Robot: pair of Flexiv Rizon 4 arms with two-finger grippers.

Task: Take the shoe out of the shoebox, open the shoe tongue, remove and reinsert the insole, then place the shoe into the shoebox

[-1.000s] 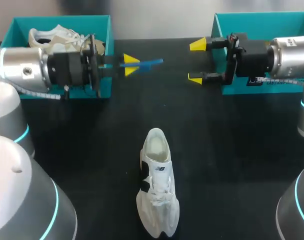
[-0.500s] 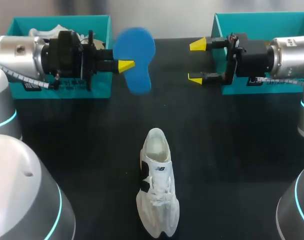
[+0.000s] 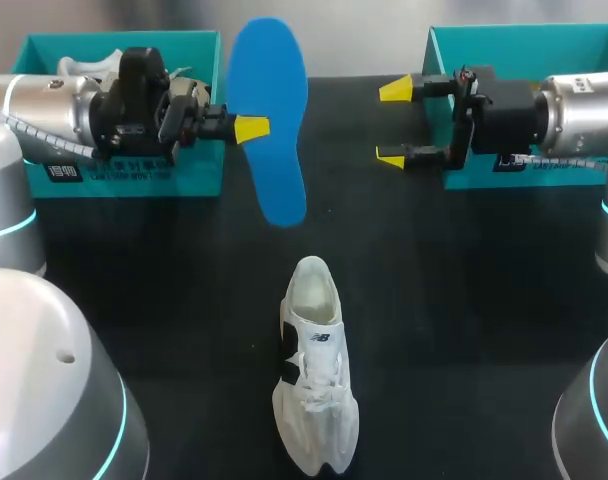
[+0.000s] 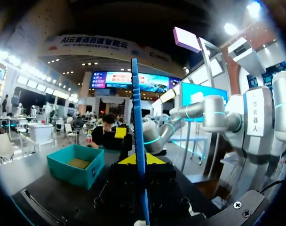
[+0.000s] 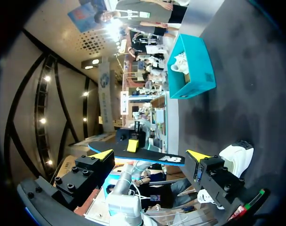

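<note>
My left gripper (image 3: 250, 129) is shut on a blue insole (image 3: 269, 80) and holds it in the air over the table's far middle, its broad face turned to the head view. In the left wrist view the insole (image 4: 136, 103) stands edge-on between the yellow tips of the left gripper (image 4: 137, 160). The white shoe (image 3: 314, 385) lies on the black table near the front, its opening toward the far side. My right gripper (image 3: 392, 123) hangs open to the right of the insole, holding nothing. From the right wrist, the insole (image 5: 166, 158) shows ahead of the right gripper (image 5: 150, 156).
A teal shoebox (image 3: 209, 60) at the far left holds another white shoe (image 3: 94, 68). A second teal box (image 3: 439, 45) stands at the far right behind my right arm. The shoe (image 5: 234, 155) lies well below and to the left of the right gripper.
My left wrist has turned, bringing the insole from edge-on to broad face showing. The left arm has drawn back a little to the left. The right arm and shoe are still.
</note>
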